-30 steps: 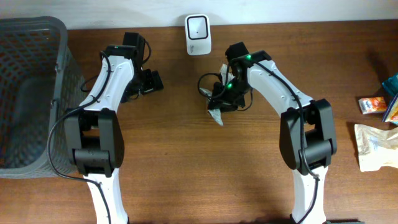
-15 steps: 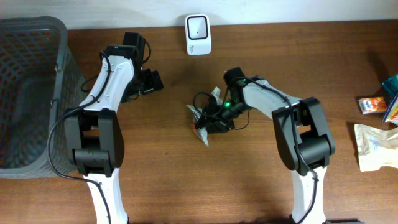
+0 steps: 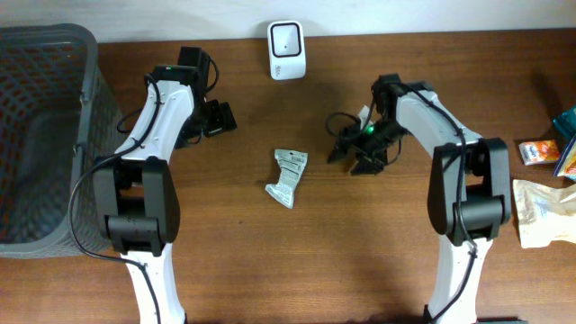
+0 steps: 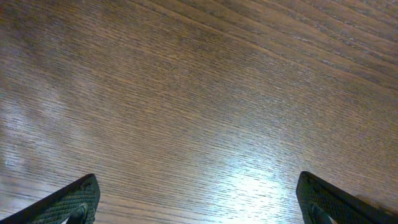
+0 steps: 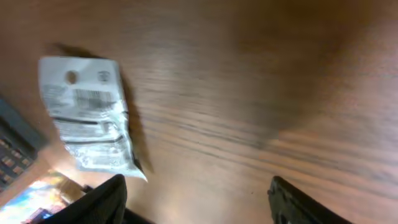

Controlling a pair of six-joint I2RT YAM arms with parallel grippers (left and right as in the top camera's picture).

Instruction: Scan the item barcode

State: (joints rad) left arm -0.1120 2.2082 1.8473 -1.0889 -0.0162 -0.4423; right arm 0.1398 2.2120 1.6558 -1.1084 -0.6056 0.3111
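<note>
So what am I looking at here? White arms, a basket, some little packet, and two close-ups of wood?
These are two robot arms at a wooden table, seen from three cameras. The wide picture looks straight down from above. The other two come from small cameras on each wrist, so the dark shapes at their bottom edges are that arm's own fingers. The left gripper is open and sees only bare wood. The right gripper is open and empty too; its camera shows the small silvery packet, barcode side up, lying free on the table. From above, that packet lies between the arms. The white box at the back is the scanner. A grey basket sits far left, and more packets wait at the right.
</note>
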